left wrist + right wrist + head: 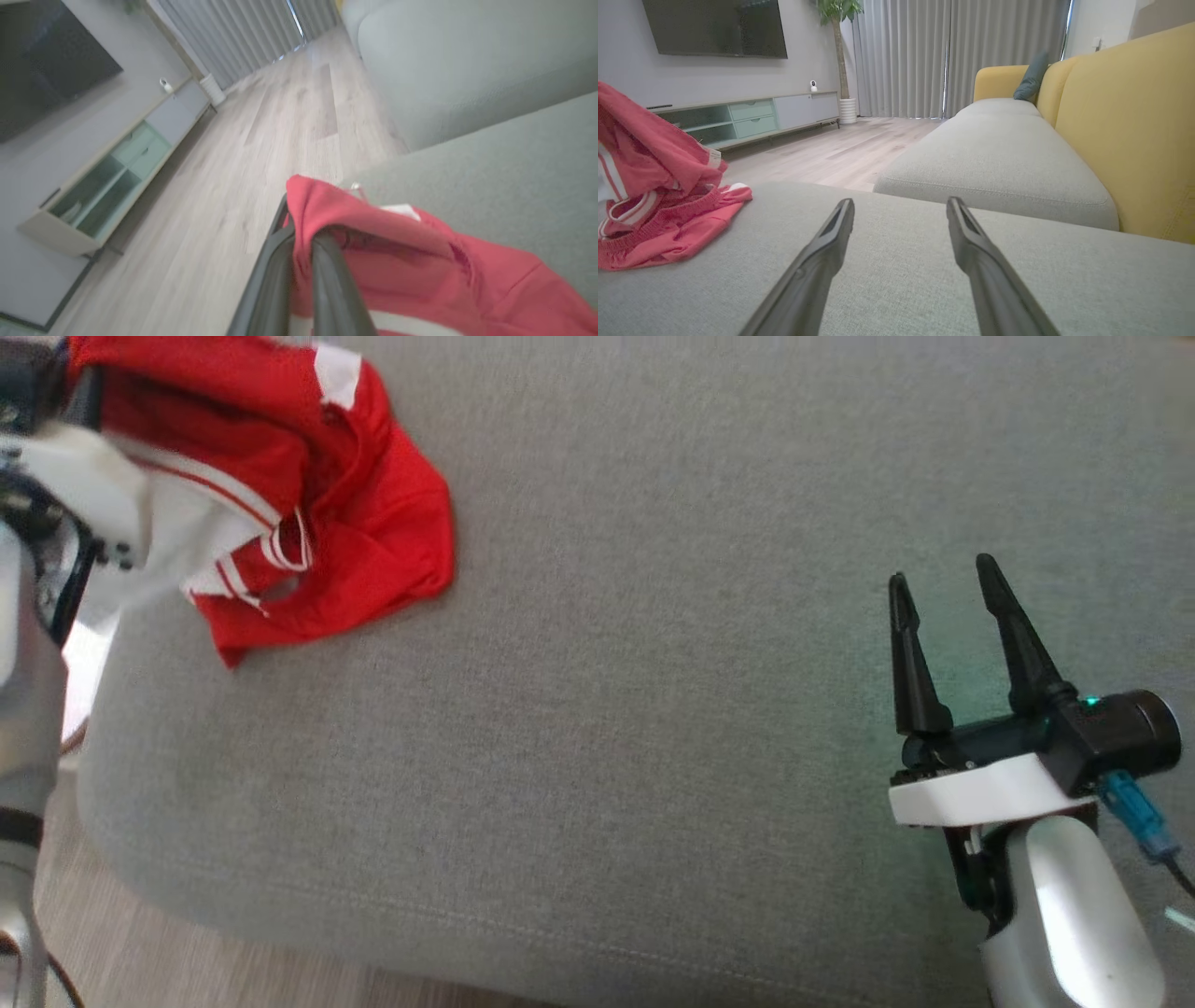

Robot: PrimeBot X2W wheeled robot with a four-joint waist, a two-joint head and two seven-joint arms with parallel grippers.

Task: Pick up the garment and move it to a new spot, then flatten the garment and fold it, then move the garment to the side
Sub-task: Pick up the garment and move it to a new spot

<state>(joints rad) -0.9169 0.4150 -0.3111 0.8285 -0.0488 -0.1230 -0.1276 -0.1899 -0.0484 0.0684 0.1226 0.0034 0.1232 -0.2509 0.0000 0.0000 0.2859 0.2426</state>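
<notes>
I'm lifting the red-and-white fabric garment (373,523) high off the grey sofa cushion's (607,728) left edge, left gripper (299,235) clamped on it, right gripper (943,574) spread.

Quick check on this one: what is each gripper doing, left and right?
Left gripper: closed, holding the red garment.
Right gripper: open, holding nothing.

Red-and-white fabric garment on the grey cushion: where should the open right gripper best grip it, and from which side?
Likely the loose red corner of the red-and-white garment, resting on the grey sofa cushion; come in low from the robot's right. That edge faces the open right gripper and lies free, while the left gripper pinches the bunched opposite end.
</notes>
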